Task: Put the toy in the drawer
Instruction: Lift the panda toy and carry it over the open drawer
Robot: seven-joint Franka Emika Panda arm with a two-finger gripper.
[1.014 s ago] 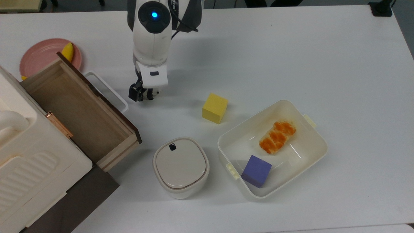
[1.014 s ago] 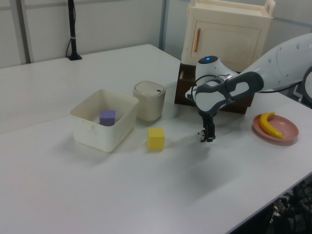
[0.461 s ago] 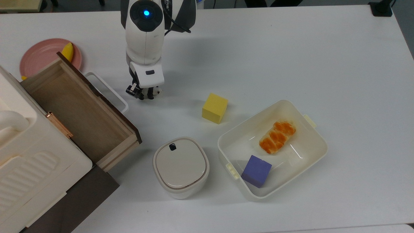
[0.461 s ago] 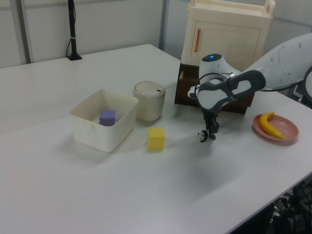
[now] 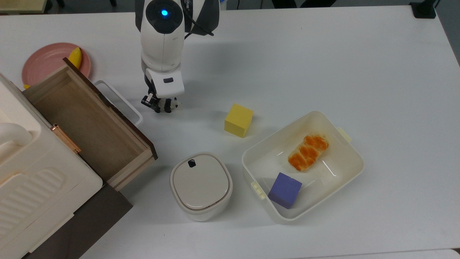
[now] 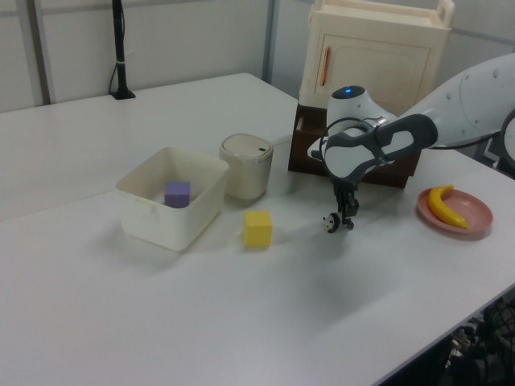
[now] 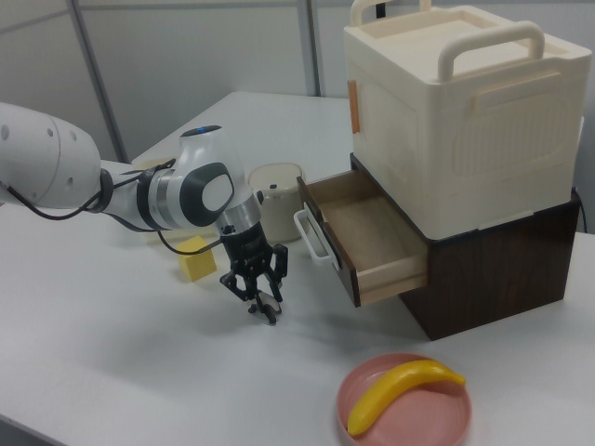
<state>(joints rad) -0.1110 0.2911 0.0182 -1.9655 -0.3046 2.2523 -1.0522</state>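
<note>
The toy (image 5: 171,104) stands on the table (image 5: 323,54) directly under the gripper (image 5: 160,105), near the drawer's white handle (image 5: 118,100) but apart from it. In the top view its body runs roughly left to right, with one white end poking out on the top view's right of the fingers; which end is the head cannot be told. In the left view the toy (image 6: 331,223) shows as a small black-and-white shape on the left view's left of the fingertips, low at the tabletop. In the right view the gripper (image 7: 262,299) hangs tips-down with its fingers partly closed, and a dark bit between and just below them may be the toy, though that cannot be made out. The fingers straddle the toy, clamping it; the gripper is clenched rather than released. The drawer (image 5: 86,122) is pulled out and its light-wood inside is bare in the top view; the right view shows it (image 7: 363,232) sliding out of a dark base under a cream box (image 7: 456,102), which the top view sees only from above. The yellow cube (image 5: 238,120) sits on the top view's right of the toy, well apart. The right view brings the banana (image 7: 400,390) on its pink plate (image 7: 446,418) up close.
</note>
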